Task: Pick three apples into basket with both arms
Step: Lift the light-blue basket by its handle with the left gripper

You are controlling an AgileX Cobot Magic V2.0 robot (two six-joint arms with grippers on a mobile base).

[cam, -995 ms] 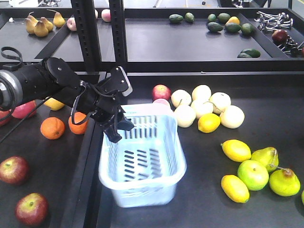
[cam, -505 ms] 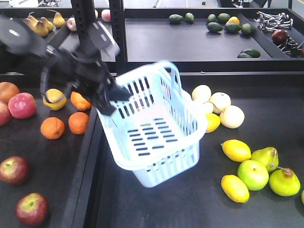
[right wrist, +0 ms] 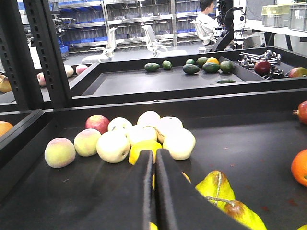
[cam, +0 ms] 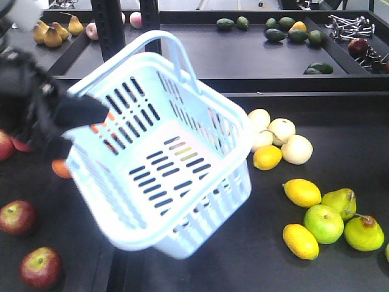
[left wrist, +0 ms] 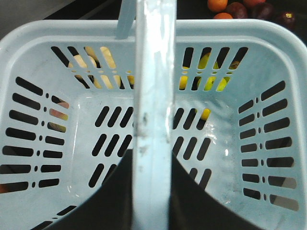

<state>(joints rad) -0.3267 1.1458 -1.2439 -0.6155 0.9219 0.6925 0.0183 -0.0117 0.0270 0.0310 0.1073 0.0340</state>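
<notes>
Lying at the lower left of the front view, one apple (cam: 17, 217) and a second apple (cam: 41, 267) rest on the worktop (cam: 73, 237), below and left of the basket (cam: 213, 201); a third I cannot pick out surely. The basket hangs tilted clear of the worktop, empty. The left arm (cam: 30, 103), nearer the apples, has its jaws clamped on the basket. The right arm (right wrist: 154, 191) shows jaws pressed together, holding nothing.

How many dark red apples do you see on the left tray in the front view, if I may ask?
2. One apple lies at the left edge; a second apple sits near the front-left corner. The raised basket may hide others.
</notes>
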